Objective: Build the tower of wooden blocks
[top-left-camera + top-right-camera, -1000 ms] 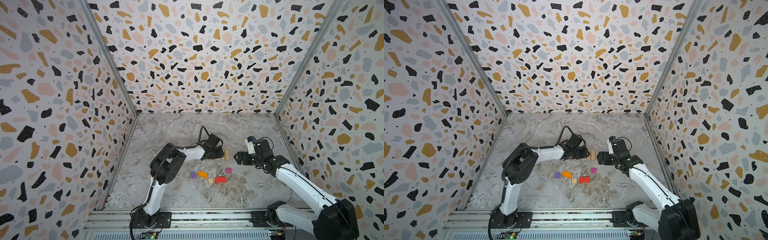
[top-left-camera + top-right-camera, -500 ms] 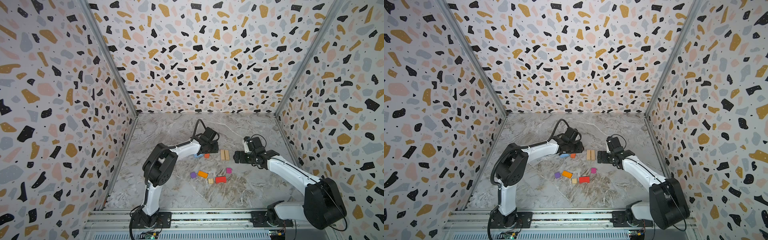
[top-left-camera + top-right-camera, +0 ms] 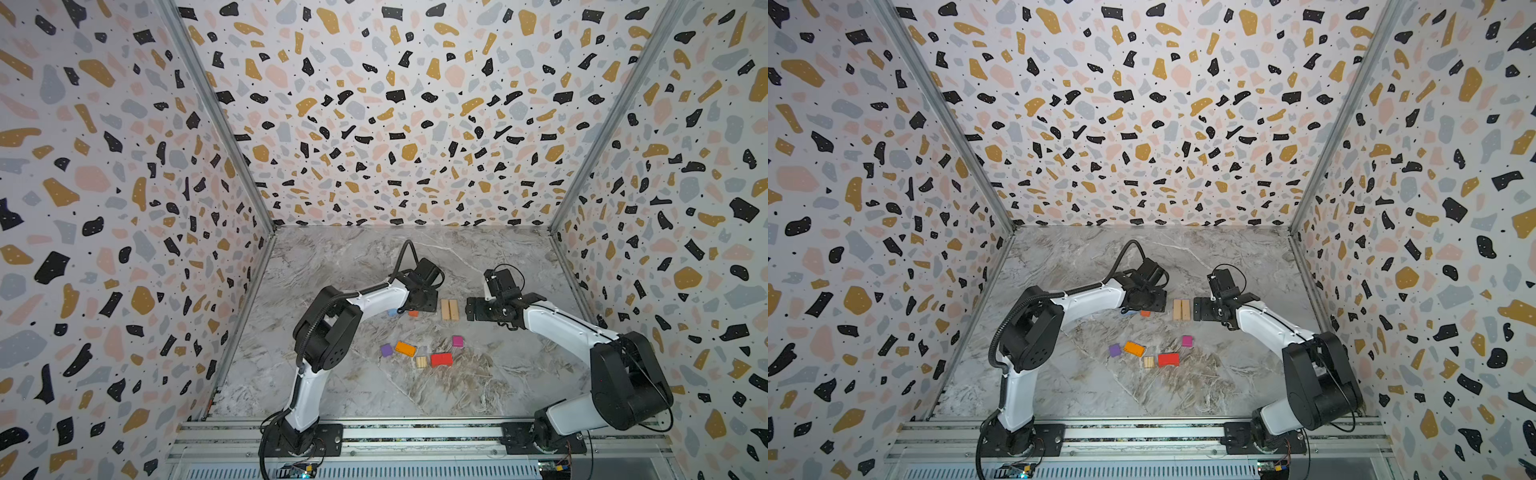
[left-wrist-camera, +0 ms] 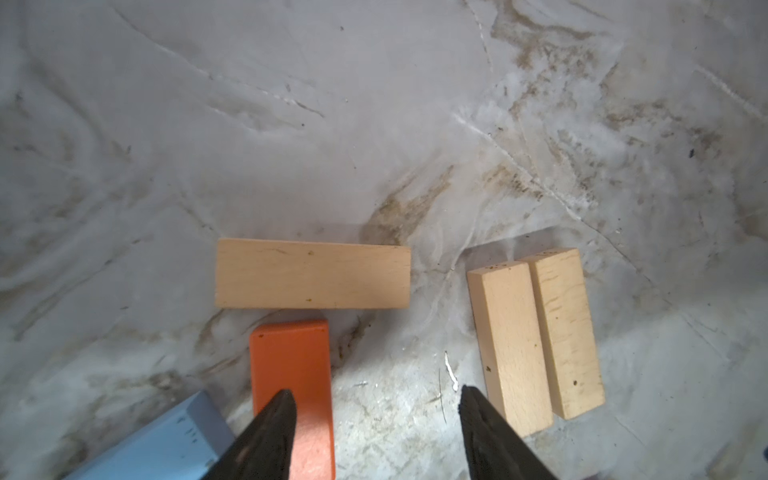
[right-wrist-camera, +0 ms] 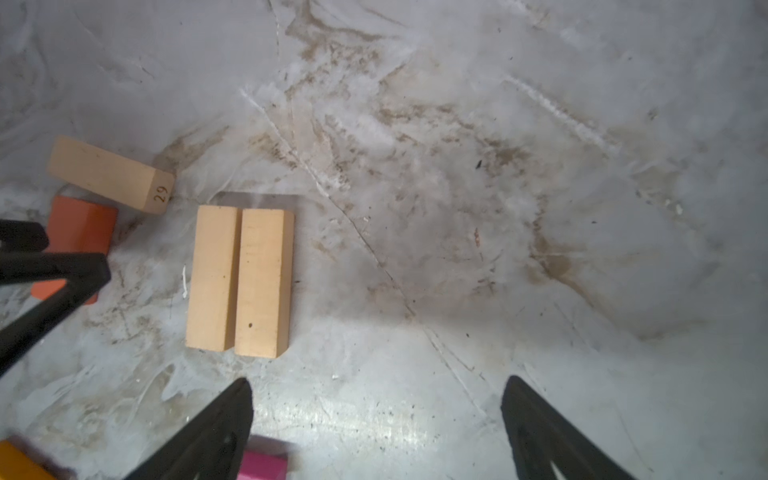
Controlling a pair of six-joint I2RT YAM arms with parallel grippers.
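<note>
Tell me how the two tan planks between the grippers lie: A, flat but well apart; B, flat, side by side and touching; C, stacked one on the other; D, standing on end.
B: in the right wrist view the two tan planks lie flat with long sides touching.

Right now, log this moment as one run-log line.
tower: nothing stacked | tan planks: flat, side by side | left gripper: open, empty, by orange block | right gripper: open, empty
</note>
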